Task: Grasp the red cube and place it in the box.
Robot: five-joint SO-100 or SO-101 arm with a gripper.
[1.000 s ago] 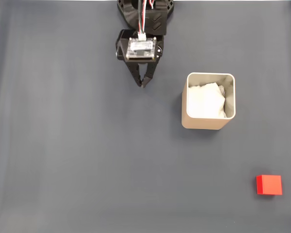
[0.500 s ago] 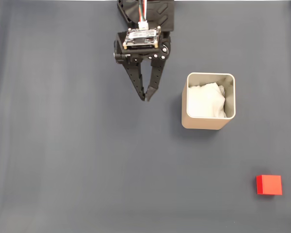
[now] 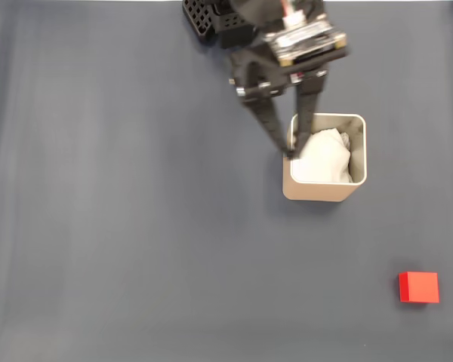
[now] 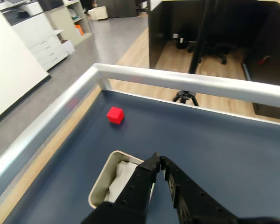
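1. Since half a second ago, my gripper (image 3: 293, 153) has swung right in the fixed view, from open mat over to the box's left wall; cube and box sit where they were.
2. Fingers come together at the tips, nothing between them; I see the same in the wrist view, where the gripper (image 4: 157, 160) tapers to a point with only a thin slit.
3. Tips overlap the box (image 3: 324, 191) at its left rim in the fixed view; whether they touch it I cannot tell.
4. White paper (image 3: 322, 156) lies crumpled inside the box, also seen in the wrist view below the fingers, in the box (image 4: 101, 179).
5. Cube (image 3: 419, 287) rests on the dark mat (image 3: 121, 226) near the lower right corner of the fixed view, well apart from box and gripper.
6. From the wrist, the cube (image 4: 115, 115) sits beyond the box, near the metal rail (image 4: 186, 81) edging the table.
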